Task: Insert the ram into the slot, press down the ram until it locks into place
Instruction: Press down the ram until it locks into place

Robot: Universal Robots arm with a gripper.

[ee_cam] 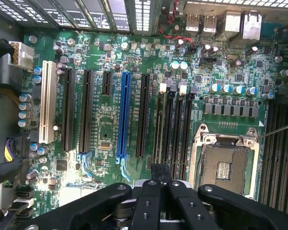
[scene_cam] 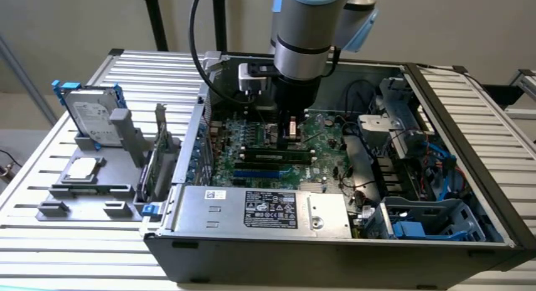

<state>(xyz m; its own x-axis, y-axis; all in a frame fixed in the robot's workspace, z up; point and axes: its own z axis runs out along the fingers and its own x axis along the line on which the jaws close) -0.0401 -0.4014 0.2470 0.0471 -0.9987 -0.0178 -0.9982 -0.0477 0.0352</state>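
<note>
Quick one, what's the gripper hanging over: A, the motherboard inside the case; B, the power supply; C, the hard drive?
A: the gripper hangs over the green motherboard, with the arm reaching down into the open case.

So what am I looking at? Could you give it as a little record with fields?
setting: open computer case on a slatted table
board: green motherboard with parallel sockets
tool: hovers over the board, near the black slots
ram: long stick with pale label, apparently lying along those slots; locked or not, cannot tell
blue slot: empty
aside: hard drive upright in a grey holder
</note>
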